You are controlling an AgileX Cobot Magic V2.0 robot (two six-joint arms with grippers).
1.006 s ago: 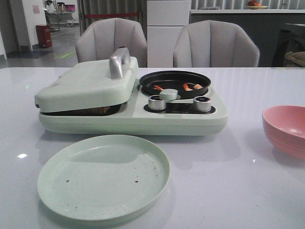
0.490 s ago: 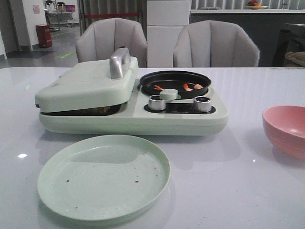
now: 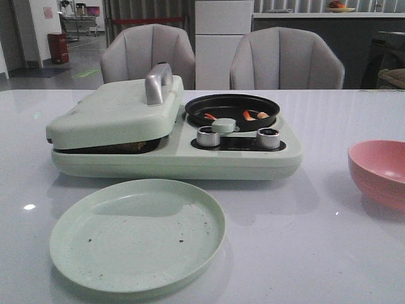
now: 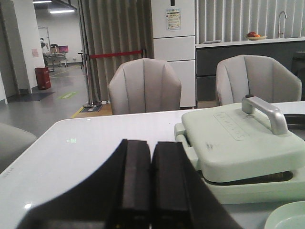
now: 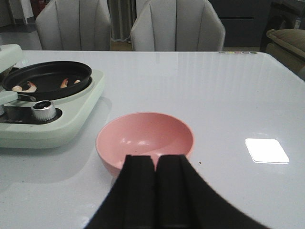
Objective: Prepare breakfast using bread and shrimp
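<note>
Our left gripper and right gripper both have their fingers nearly closed, holding nothing. Beyond the right one sits a pink bowl. Shrimp lie in the black pan; we glimpse something brown, perhaps bread, under the lowered lid.

Legible text: none that I can make out from any of my views. Embossed lettering runs along the lid of the pale green cooker in my left wrist view, too faint to read; a printed notice is stuck on the white fridge behind the chairs, its print too small to read. A pinkish sheet hangs on the far wall in the front view, likewise unreadable, and the markings around the two silver knobs cannot be resolved.
</note>
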